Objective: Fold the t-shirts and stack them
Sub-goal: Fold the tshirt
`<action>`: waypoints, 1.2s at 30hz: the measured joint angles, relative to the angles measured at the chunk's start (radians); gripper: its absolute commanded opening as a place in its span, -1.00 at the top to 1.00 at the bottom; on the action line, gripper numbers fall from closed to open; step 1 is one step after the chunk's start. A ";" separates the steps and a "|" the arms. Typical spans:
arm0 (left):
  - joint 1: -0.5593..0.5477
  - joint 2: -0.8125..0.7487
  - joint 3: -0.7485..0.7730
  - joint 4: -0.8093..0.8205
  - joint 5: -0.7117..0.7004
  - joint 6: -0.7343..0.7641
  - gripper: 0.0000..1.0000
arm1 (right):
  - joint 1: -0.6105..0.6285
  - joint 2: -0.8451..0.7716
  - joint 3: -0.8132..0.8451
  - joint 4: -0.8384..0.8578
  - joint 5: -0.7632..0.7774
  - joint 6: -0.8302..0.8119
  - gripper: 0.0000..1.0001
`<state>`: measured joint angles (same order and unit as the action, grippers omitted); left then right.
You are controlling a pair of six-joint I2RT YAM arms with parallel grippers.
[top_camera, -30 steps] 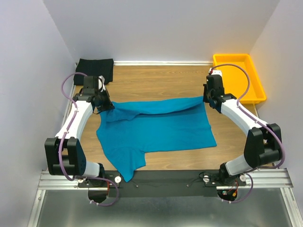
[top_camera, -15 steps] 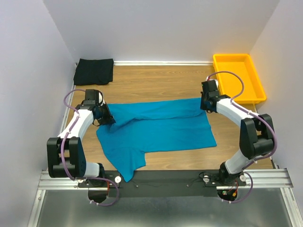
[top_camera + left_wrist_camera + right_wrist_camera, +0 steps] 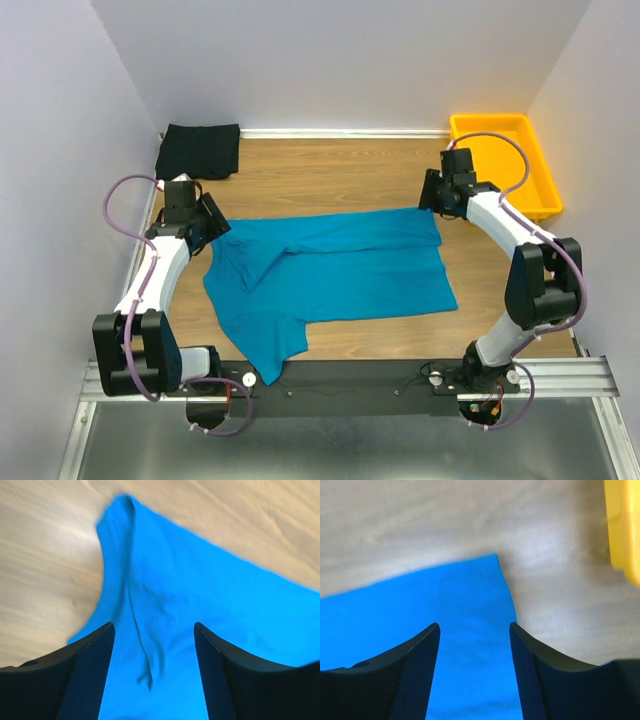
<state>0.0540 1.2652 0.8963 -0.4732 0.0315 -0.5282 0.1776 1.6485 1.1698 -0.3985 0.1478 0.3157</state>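
Teal t-shirt (image 3: 330, 268) lies on wooden table (image 3: 330, 172); left gripper (image 3: 152, 628) and right gripper (image 3: 474, 627) hover above, fingers spread, empty.

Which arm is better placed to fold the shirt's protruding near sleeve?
Left, probably: the left claw hovers open over the left end of the bright teal-blue cloth t-shirt, nearer that sleeve; the right claw is at its far-right corner.

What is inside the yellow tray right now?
Nothing shows on the visible floor of the yellow tray. The right arm covers part of its left side, so that strip cannot be checked.
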 measured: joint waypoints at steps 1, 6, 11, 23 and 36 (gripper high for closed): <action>0.006 0.013 0.000 0.026 -0.014 -0.003 -0.37 | -0.008 0.010 0.018 0.004 -0.011 0.002 -0.26; 0.019 0.167 0.011 0.155 -0.059 -0.022 -0.14 | -0.072 0.112 0.066 0.054 -0.116 0.040 -0.14; 0.023 0.311 0.064 0.221 -0.071 -0.023 -0.11 | -0.116 0.217 0.092 0.069 -0.175 0.072 -0.14; 0.024 0.378 0.095 0.277 -0.071 -0.004 -0.10 | -0.132 0.251 0.084 0.090 -0.240 0.103 -0.15; 0.024 0.305 -0.027 0.276 -0.064 0.026 -0.06 | -0.132 0.099 -0.030 0.090 -0.226 0.102 -0.15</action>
<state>0.0776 1.5700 0.8688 -0.1974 -0.0326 -0.5018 0.0456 1.7473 1.1400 -0.3080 -0.0784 0.4179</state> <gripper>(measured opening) 0.547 0.574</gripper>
